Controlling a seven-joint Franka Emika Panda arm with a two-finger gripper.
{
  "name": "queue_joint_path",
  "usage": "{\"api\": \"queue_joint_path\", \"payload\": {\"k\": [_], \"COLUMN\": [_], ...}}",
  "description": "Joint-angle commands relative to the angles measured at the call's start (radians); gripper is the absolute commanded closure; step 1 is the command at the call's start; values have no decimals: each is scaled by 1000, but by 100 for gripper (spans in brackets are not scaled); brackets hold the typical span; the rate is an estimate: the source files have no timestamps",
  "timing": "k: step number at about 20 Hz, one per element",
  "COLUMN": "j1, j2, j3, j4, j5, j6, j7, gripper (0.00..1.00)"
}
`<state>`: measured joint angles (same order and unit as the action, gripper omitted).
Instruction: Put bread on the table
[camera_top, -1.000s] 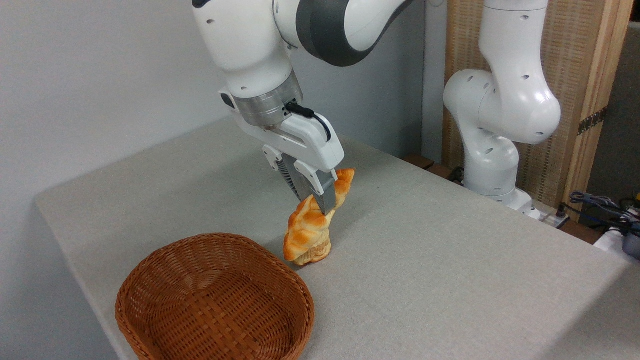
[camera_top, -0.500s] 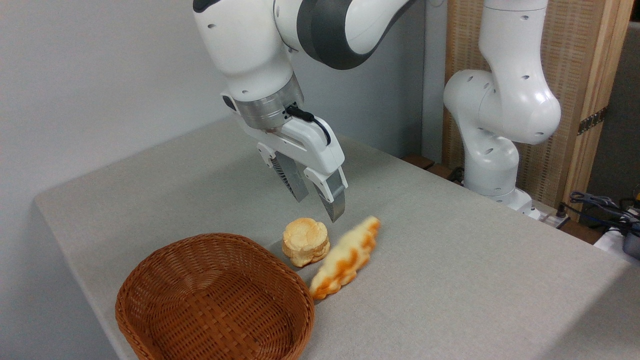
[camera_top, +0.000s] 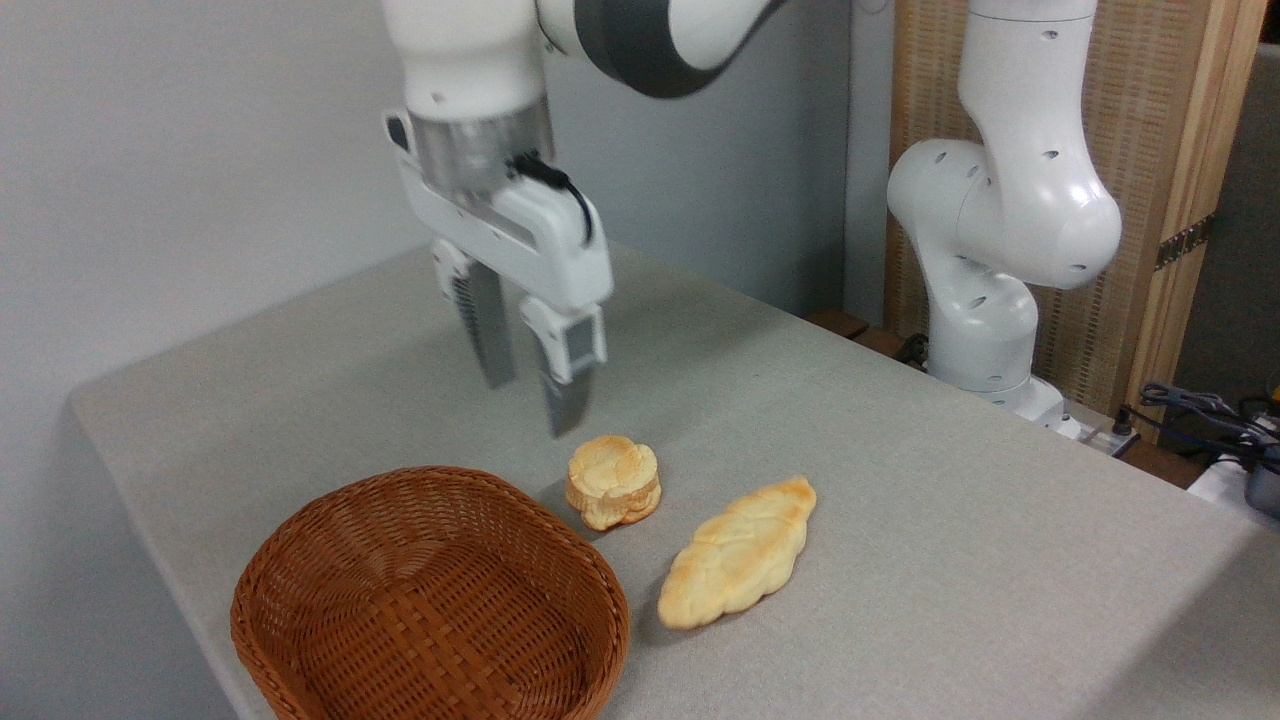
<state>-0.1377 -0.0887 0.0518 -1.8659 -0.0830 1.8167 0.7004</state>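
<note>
Lying on table (camera_top: 900, 560), bread (camera_top: 738, 553), apparently pale-side up, gripper (camera_top: 530, 405) empty above-left

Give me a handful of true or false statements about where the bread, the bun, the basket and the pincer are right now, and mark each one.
1. The bread lies flat on the table. True.
2. The pincer is shut on the bread. False: it is open, holds nothing and hangs above the table, left of the bread.
3. The wicker basket holds the round bun. False: nothing shows in the basket; the bun sits on the table beside it.
4. The bread lies right of the bun. True.
5. The bread leans on top of the bun. False: the two lie apart on the cloth.
</note>
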Motion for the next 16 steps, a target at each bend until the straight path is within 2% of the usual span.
{"api": "queue_joint_path", "payload": {"k": [1, 3, 16], "j1": [-3, -3, -2], "j2": [-6, -5, 24], "j3": [-12, -13, -10], "j4": [31, 33, 33], "j5": [-8, -12, -24], "j6": [39, 104, 102], "j7": [2, -2, -9], "gripper": [0, 0, 0]}}
